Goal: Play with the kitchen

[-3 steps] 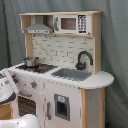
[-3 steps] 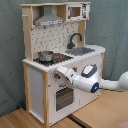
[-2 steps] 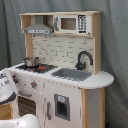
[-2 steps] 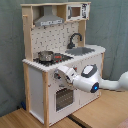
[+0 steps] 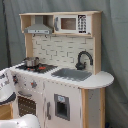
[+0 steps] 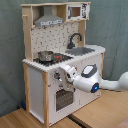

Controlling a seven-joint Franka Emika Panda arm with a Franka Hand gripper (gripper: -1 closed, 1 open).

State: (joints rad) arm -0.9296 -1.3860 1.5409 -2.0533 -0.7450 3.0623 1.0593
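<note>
Second exterior view — arm (image 6: pixel 92 82) seemingly touches the kitchen (image 6: pixel 60 55) front.

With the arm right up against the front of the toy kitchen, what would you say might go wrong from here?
1. The gripper sits close to the knob panel of the white and light-wood toy kitchen; pushing further might shove or tip the whole unit.
2. The small metal pot stands loose on the stove, so a jolt could knock it off.
3. The oven door lies just below the wrist and could be struck.

Soft, even indoor light with faint shadows; both exterior views are blurry, showing no glare.
</note>
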